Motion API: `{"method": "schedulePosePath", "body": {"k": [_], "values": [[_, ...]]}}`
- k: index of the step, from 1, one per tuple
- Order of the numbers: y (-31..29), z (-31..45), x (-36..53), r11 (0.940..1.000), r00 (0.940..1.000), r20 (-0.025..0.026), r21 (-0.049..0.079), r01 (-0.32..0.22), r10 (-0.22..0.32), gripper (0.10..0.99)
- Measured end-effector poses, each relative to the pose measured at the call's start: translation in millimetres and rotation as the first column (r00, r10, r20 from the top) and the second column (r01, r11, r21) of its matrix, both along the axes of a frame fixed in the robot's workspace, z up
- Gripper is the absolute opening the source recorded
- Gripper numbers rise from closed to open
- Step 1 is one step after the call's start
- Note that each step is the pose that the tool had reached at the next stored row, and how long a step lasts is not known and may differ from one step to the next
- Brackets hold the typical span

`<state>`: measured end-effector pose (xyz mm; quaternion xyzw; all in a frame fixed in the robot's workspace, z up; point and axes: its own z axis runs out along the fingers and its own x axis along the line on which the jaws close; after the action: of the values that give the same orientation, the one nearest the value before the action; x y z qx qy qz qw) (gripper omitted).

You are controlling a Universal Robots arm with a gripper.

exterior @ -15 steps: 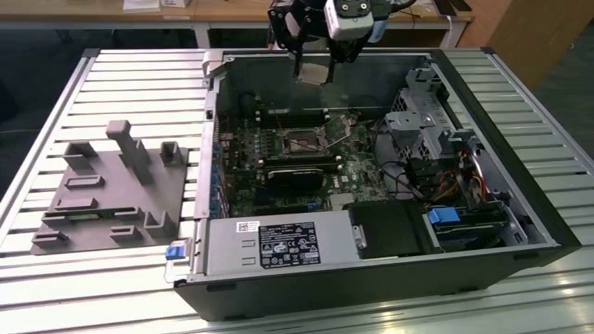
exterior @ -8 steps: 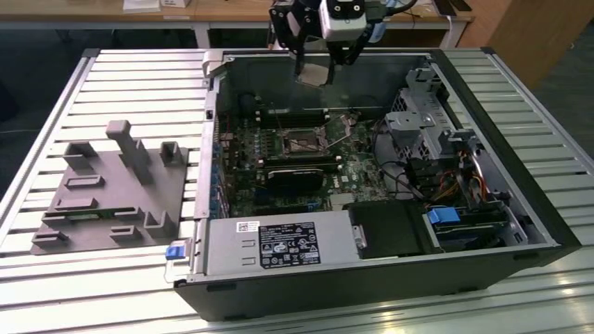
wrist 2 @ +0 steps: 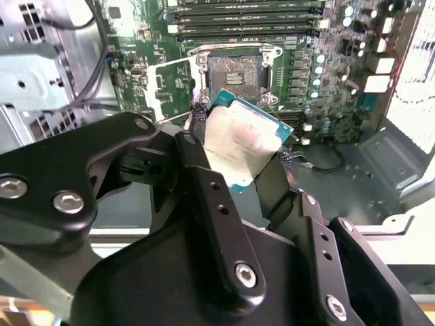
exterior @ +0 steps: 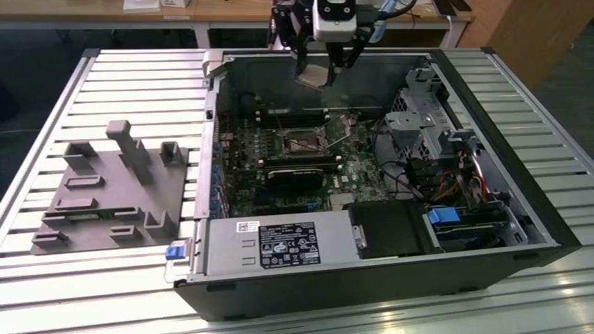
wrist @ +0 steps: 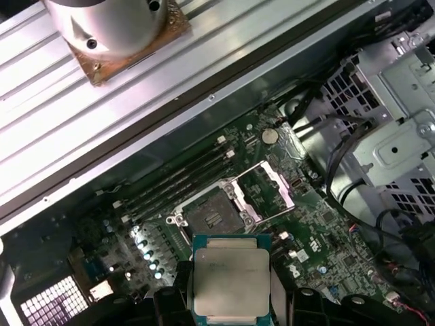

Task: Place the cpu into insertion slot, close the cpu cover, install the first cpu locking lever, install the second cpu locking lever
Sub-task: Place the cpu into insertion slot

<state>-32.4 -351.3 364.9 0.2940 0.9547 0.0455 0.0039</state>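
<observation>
Since the cpu cover (wrist: 268, 187) is flipped open beside the insertion slot (wrist: 211, 219), leaving it bare, the gripper (wrist 2: 242, 139) clamps the cpu (wrist: 231, 282) by its edges, above the slot, not seated.

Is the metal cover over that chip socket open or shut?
Open: in the first wrist view the cpu cover stands swung away beside the insertion slot, whose dark square lies bare.

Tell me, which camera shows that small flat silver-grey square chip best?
The first wrist view: the small flat silver-grey square chip faces it squarely. The second wrist view shows it tilted between black fingers; the exterior view, far off.
</observation>
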Motion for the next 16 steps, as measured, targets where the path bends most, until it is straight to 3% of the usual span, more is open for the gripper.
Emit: {"method": "schedulePosePath", "body": {"k": [4,8,16], "values": [[0.0,-1.6,0.0,0.9981,0.9981,0.0000,0.000,0.062,-0.062,0.537],[0.0,-3.5,0.0,0.9919,0.9919,0.0001,0.000,0.127,-0.127,0.537],[0.0,-7.2,0.0,0.9673,0.9673,-0.0004,-0.001,0.254,-0.254,0.537]]}}
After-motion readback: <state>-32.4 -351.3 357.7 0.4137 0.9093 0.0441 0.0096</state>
